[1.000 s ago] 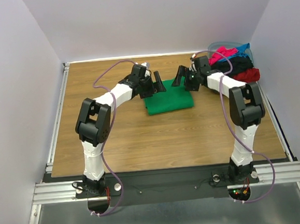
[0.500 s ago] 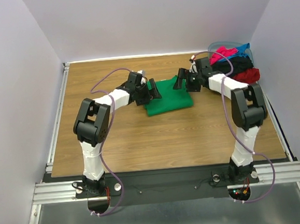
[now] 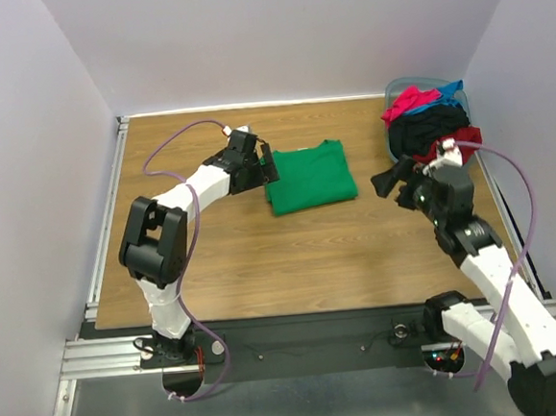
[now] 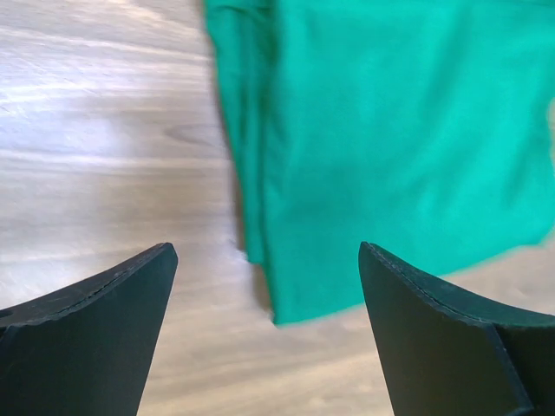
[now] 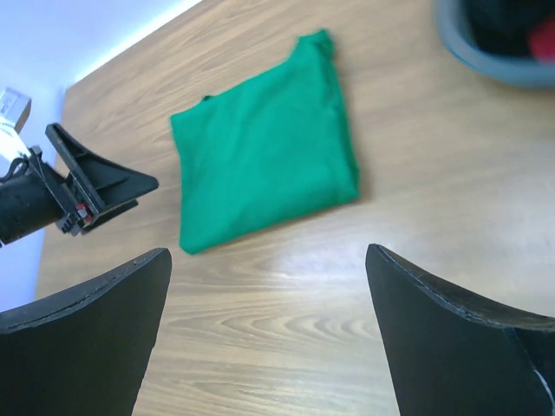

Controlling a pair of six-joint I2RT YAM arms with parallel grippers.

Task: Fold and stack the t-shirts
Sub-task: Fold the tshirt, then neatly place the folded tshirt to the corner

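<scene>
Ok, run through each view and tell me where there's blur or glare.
Left wrist: the green t-shirt is soft and smeared, with pale glare on the table beside it. Right wrist: the shirt is sharper, a bright sheen lies on the wood below it, the bin in the corner is blurred. Top external: even light, no strong glare.

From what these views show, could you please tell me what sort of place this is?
Probably a robotics lab test cell: a wooden table boxed in by plain white walls, two robot arms bolted to an aluminium rail, and a folded green t-shirt.
</scene>
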